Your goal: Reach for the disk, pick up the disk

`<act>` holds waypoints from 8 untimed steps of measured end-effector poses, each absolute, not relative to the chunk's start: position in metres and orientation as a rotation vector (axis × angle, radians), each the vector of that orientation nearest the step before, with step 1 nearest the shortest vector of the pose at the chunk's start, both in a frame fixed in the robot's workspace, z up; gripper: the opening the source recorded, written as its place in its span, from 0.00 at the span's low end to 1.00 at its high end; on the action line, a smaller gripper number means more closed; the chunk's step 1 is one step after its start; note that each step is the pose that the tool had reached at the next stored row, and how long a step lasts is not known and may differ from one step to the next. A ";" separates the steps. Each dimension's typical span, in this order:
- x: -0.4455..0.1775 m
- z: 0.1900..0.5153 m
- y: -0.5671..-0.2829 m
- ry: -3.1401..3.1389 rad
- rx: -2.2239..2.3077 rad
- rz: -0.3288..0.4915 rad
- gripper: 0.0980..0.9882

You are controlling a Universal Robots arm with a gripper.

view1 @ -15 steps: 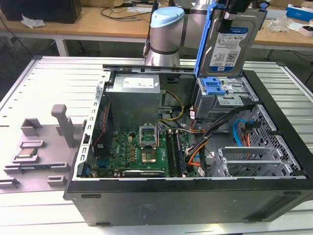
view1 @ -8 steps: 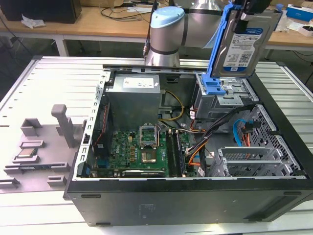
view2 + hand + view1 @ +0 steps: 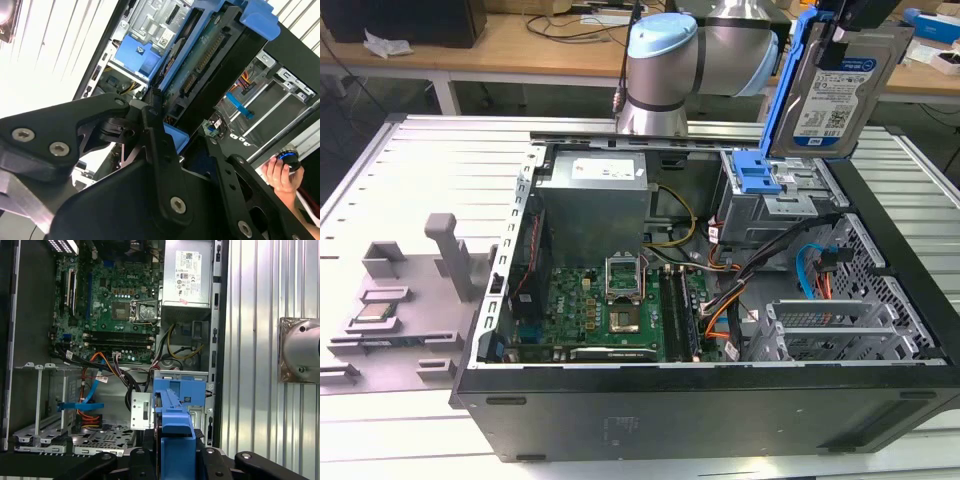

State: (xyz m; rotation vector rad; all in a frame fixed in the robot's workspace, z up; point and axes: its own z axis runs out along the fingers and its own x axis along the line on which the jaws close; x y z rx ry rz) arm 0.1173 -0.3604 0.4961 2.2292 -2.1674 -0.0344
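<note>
The gripper (image 3: 167, 132) was clamped on the disk (image 3: 840, 95) by its blue frame edges, lifted clear above the computer case (image 3: 880, 300); it looked stiff, fairly heavy, shock-sensitive

Brushed silver metal disk (image 3: 838, 90) (blue plastic bracket), matt black tool (image 3: 172, 145).

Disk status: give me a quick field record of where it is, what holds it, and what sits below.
disk: held up on edge above the open case, label toward the exterior camera
bracket: blue, around the disk's edges
gripper: shut on the disk, fingers clamped on its blue bracket
drive bay: below the disk, blue latch on top
case: open, motherboard exposed
chip: on the grey fixture at the exterior view's left, outside the case
person: a hand at the second wrist view's edge
</note>
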 end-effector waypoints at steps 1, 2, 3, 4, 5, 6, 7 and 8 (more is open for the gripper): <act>0.117 0.496 -0.360 -2.167 2.229 -0.034 0.30; 0.117 0.496 -0.361 -2.168 2.229 -0.034 0.30; 0.117 0.496 -0.362 -2.168 2.229 -0.034 0.30; 0.117 0.496 -0.364 -2.168 2.229 -0.034 0.30; 0.117 0.496 -0.367 -2.168 2.229 -0.034 0.30; 0.117 0.496 -0.371 -2.168 2.229 -0.034 0.30; 0.117 0.496 -0.373 -2.168 2.229 -0.034 0.30; 0.117 0.496 -0.375 -2.168 2.228 -0.034 0.30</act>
